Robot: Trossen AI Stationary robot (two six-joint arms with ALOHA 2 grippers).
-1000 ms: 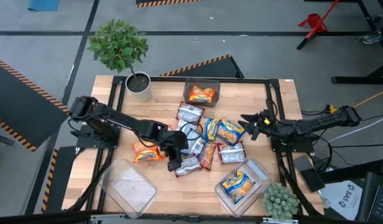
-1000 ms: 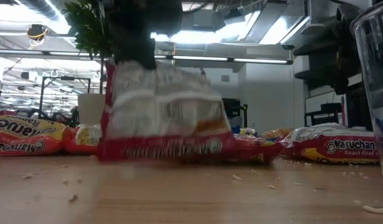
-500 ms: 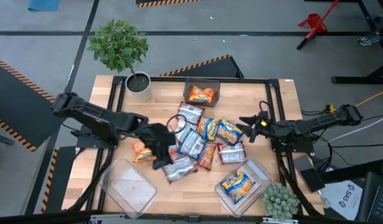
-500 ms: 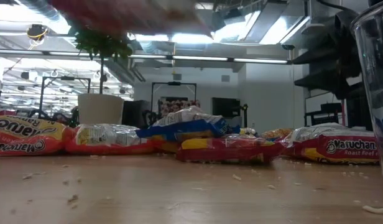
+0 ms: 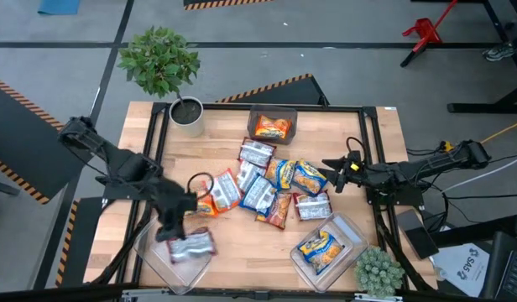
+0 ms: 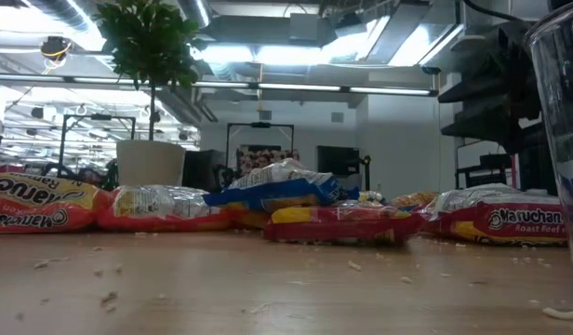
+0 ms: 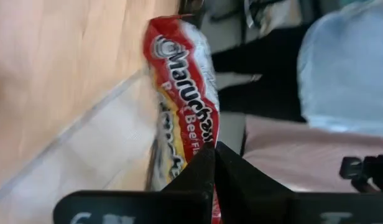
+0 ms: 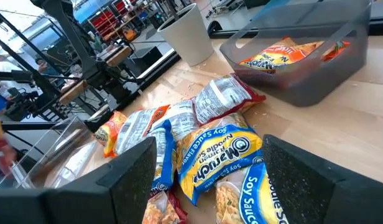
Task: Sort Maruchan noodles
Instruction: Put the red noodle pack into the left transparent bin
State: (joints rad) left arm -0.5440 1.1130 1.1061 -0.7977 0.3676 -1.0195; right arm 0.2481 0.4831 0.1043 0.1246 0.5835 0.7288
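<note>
Three clear plastic bins [image 5: 173, 252] hold few packets, about eight remain mid-desk, while the left gripper [image 5: 176, 237] pinches a silver-white-and-dark-red crinkly ramen packet [image 5: 191, 245] over the near-left bin and the right gripper [image 5: 336, 174] waits splayed at the pile's right

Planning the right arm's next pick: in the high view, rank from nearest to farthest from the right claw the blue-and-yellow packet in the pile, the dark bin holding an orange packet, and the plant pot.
1. Blue-and-yellow packet, just beside the right claw at the pile's right edge.
2. Dark bin, at the table's far edge.
3. Plant pot, at the far left corner.
</note>
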